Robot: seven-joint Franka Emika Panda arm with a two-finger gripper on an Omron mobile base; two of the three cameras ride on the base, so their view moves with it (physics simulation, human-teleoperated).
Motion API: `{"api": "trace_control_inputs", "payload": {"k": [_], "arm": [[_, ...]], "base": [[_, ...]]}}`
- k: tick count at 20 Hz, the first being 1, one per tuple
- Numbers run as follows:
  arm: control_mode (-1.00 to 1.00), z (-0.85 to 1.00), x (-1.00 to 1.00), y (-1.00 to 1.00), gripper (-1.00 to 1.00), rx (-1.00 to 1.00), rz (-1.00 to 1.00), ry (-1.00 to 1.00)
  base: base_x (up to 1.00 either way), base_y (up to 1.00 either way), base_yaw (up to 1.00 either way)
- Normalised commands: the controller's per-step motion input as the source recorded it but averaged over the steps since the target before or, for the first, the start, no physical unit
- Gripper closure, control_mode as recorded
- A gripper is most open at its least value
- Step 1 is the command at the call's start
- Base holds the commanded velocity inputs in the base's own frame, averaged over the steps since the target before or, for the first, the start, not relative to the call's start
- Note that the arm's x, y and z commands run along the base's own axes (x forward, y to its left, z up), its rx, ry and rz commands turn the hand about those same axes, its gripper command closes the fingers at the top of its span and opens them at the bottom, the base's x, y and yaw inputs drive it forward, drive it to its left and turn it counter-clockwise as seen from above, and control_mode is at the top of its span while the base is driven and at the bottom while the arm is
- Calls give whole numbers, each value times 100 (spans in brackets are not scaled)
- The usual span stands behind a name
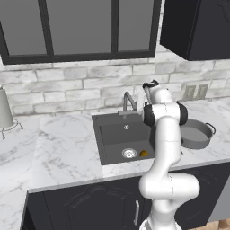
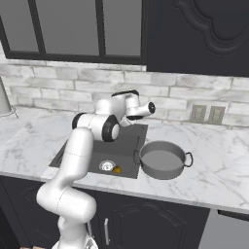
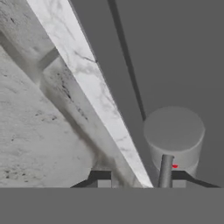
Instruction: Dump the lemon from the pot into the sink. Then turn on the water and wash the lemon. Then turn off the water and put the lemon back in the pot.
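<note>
The lemon (image 1: 143, 153) (image 2: 117, 169), a tiny yellow-orange ball, lies on the floor of the dark sink (image 1: 112, 134) (image 2: 92, 153) just beside the silver drain (image 1: 129, 153) (image 2: 107, 166). The grey pot (image 1: 195, 134) (image 2: 163, 159) stands upright on the counter right of the sink. My gripper (image 3: 140, 183) hovers at the back of the sink over the faucet (image 1: 129, 101), its fingers apart. The faucet's round base (image 3: 174, 135) and thin lever (image 3: 165, 170) sit close to the right fingertip (image 3: 177, 180). No water runs from the spout.
White marble counter (image 1: 63, 148) (image 2: 219, 170) surrounds the sink, backed by a brick wall with outlets (image 1: 196, 92) (image 2: 206, 115). Dark cabinets hang overhead. A pale object on a wire stand (image 1: 5, 112) is at the far left. My own arm crosses the sink's right side.
</note>
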Motion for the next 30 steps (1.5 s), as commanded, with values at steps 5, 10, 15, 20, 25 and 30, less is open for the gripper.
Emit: {"api": "trace_control_inputs", "payload": {"k": [5,10,15,20,25,30], "arm": [[-100,-21,24,0,100,2,-15,0],[-100,-29,4,-23,100,3,-35,4],[-100,-33,0,-90,100,16,-44,12],[-100,-30,-3,-100,100,27,-33,20],[-100,-15,-11,-100,100,33,-19,18],[-100,-9,-2,-98,100,26,-19,14]], "base": [[0,0,0],[0,0,0],[0,0,0],[0,0,0],[0,0,0],[0,0,0]]}}
